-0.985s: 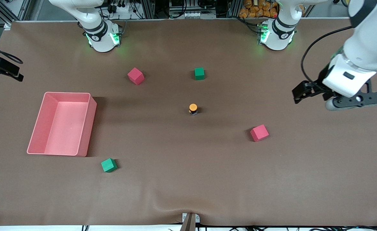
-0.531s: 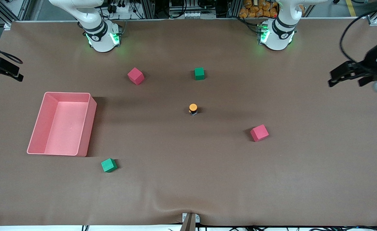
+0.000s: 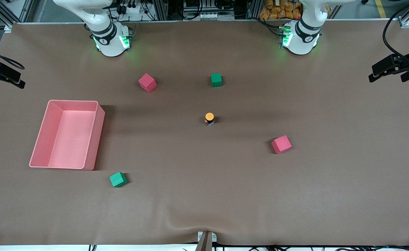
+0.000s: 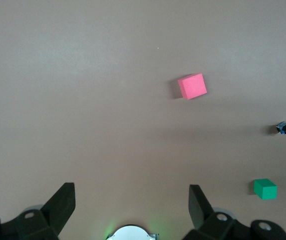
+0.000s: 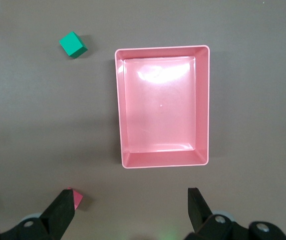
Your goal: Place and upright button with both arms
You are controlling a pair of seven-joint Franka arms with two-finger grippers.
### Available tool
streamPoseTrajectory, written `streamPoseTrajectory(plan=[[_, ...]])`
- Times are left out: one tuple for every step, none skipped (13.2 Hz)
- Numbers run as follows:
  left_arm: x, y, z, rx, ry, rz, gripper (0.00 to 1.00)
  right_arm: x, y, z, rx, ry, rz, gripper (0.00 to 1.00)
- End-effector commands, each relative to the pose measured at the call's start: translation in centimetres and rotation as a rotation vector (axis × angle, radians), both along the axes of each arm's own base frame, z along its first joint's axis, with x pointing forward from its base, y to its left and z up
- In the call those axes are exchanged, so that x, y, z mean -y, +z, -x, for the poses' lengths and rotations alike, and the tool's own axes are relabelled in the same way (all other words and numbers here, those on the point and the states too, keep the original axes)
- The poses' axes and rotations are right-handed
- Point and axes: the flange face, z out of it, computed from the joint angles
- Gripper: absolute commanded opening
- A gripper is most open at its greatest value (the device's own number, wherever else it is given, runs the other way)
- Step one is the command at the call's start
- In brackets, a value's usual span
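Now the button (image 3: 209,118) stands upright, orange cap up, mid-counter, w/ a green cube (image 3: 216,80) farther from the front cam and a red cube (image 3: 281,144) nearer, toward the left arm's end. Left gripper (image 4: 131,206) hangs over that end of the counter (image 3: 330,191), jaws released, nothing held. Right gripper (image 5: 130,210) hangs over the pink tray (image 5: 118,110), jaws spread wide & empty.

A robotics lab: two white jointed robot arm bases (image 3: 109,38) lit green, a brown mat-covered surface (image 3: 204,195), aluminium framing (image 3: 162,8) and cables along the top edge.
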Motion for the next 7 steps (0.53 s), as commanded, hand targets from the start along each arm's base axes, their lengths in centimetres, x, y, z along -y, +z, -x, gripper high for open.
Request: streamPoseTrajectory(plan=[[-0.1,-0.9,0.6,-0.002,-0.001,0.008,1.00,0.2,0.4,0.0,-0.001,-0.007,0.001,1.00],[0.0,-0.9,0.3,0.006,-0.004,0.005,1.00,0.3,0.4,0.0,-0.001,-0.008,0.001,1.00],[0.1,-0.8,0.0,0.014,-0.005,0.003,1.00,0.3,0.4,0.0,-0.001,-0.008,0.001,1.00],[0.0,-1.1,-0.4,0.015,-0.009,0.002,1.00,0.2,0.4,0.0,-0.001,-0.007,0.001,1.00],[-0.2,-1.2,-0.5,0.026,-0.010,-0.001,1.00,0.2,0.4,0.0,-0.001,-0.007,0.001,1.00],[-0.4,-1.1,-0.6,0.036,-0.012,-0.019,1.00,0.3,0.4,0.0,-0.001,-0.008,-0.001,1.00],[-0.5,-1.2,-0.7,0.041,-0.040,-0.043,1.00,0.3,0.4,0.0,-0.001,-0.008,0.001,1.00]])
